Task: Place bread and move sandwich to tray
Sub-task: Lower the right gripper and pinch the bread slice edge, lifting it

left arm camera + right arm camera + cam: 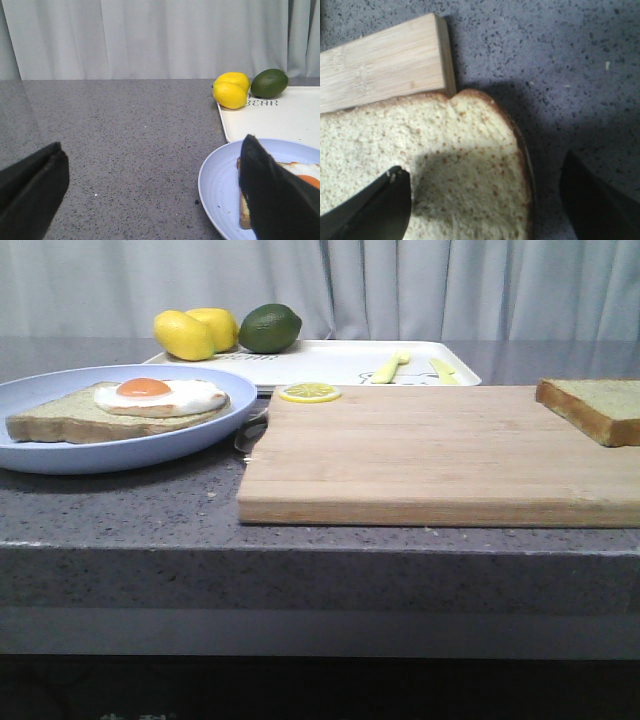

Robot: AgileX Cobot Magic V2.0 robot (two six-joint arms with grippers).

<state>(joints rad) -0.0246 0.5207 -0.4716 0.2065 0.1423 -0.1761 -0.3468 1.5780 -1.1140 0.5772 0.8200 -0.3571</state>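
Observation:
The plain bread slice lies at the right end of the wooden board. In the right wrist view the bread overhangs the board's corner. My right gripper is open just above it, one finger over the bread's face, the other over the counter beyond the crust. The sandwich, a bread slice with a fried egg, rests on the pale-blue plate at the left. My left gripper is open and empty over the counter, beside the plate. The white tray lies behind.
Two lemons and an avocado sit at the tray's left end. Yellow cutlery lies on the tray. A lemon slice lies on the board's far edge. A curtain hangs behind the grey counter.

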